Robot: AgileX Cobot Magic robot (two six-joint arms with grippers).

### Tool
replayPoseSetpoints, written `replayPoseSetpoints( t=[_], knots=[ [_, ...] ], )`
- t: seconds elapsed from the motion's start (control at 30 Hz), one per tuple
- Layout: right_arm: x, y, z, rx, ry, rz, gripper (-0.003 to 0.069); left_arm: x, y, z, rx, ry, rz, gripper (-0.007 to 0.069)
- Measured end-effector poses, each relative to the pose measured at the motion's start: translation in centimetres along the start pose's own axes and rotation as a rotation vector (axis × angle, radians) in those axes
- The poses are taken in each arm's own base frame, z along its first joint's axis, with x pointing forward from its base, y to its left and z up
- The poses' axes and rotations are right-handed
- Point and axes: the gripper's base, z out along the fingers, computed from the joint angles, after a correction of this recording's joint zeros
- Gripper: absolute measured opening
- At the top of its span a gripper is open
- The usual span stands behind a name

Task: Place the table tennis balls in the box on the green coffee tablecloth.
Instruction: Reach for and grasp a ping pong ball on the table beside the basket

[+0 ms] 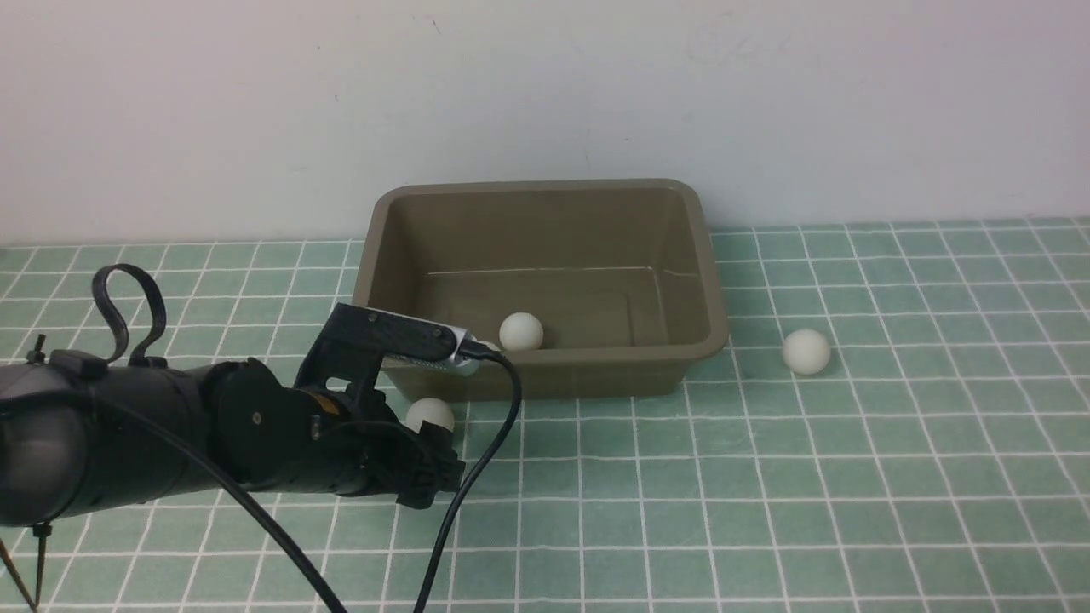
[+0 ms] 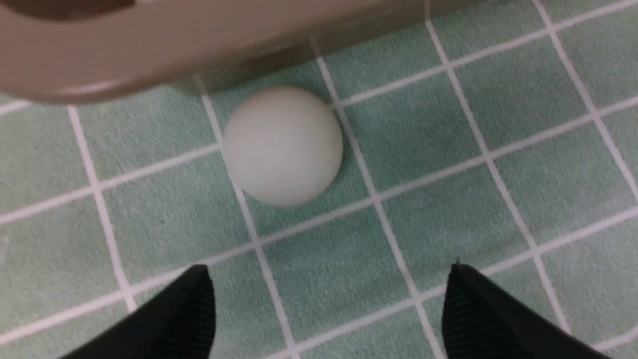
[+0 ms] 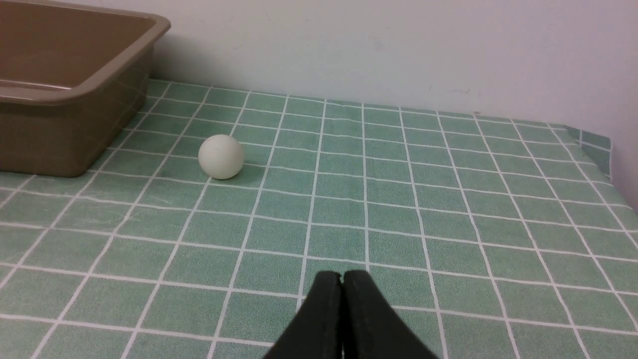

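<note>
The olive-brown box (image 1: 545, 375) stands on the green checked tablecloth (image 1: 766, 494) against the wall. One white ball (image 1: 520, 331) lies inside it near the front wall. A white sliver (image 1: 487, 347) shows beside it, mostly hidden by my wrist camera. Another ball (image 1: 430, 415) rests on the cloth just in front of the box's left corner. My left gripper (image 1: 434, 468) hovers low right by this ball (image 2: 283, 145), open (image 2: 329, 271), with the ball ahead of the fingertips (image 2: 192, 304) and untouched. A third ball (image 1: 806, 352) (image 3: 221, 156) lies right of the box. My right gripper (image 3: 342, 279) is shut and empty.
The box rim (image 2: 149, 55) runs close behind the ball at my left gripper. A black cable (image 1: 477, 477) loops from the left wrist down over the cloth. The wall stands directly behind the box (image 3: 65, 114). The cloth's edge (image 3: 593, 144) shows far right.
</note>
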Motion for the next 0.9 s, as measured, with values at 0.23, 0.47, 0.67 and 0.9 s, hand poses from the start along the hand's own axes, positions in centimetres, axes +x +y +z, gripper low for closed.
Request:
replayPoseSetpoints(
  t=[0.23, 0.47, 0.67, 0.9],
  knots=[
    [0.0, 0.0, 0.0, 0.0, 0.0, 0.0, -0.001, -0.4, 0.2, 0.3, -0.026, -0.056, 0.001, 0.0595],
    [0.0, 0.0, 0.0, 0.0, 0.0, 0.0, -0.001, 0.2, 0.6, 2.0, -0.053, -0.038, 0.001, 0.0595],
    [0.0, 0.0, 0.0, 0.0, 0.0, 0.0, -0.001, 0.2, 0.8, 2.5, -0.073, -0.063, 0.002, 0.0595],
    [0.0, 0.0, 0.0, 0.0, 0.0, 0.0, -0.001, 0.1, 0.9, 2.7, -0.082, -0.079, -0.004, 0.0595]
  ],
)
